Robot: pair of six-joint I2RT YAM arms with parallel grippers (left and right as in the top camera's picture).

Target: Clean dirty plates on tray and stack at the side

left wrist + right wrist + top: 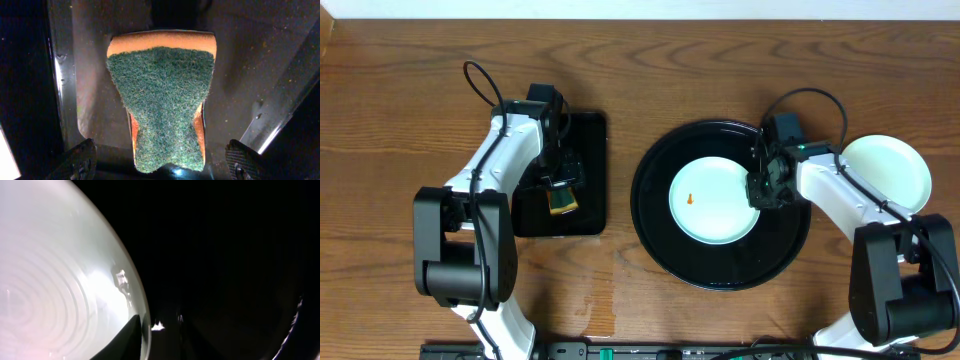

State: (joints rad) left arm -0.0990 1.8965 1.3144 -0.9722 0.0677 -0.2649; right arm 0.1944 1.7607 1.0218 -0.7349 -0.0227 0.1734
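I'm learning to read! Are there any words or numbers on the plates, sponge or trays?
None: no words, numbers or signs can be read on the mint plate, the side plate, the sponge, the round tray or the small tray. The orange smear is only a stain.

You see a green-faced orange sponge [162,100] mid-frame on a black tray [245,55]. The left claw [160,167] has its fingers [80,161] wide apart, flanking the sponge at the lower corners.

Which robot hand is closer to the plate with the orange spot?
Right. The right gripper is at the right edge of the plate. The left gripper is away to its left, over the sponge in the rectangular tray.
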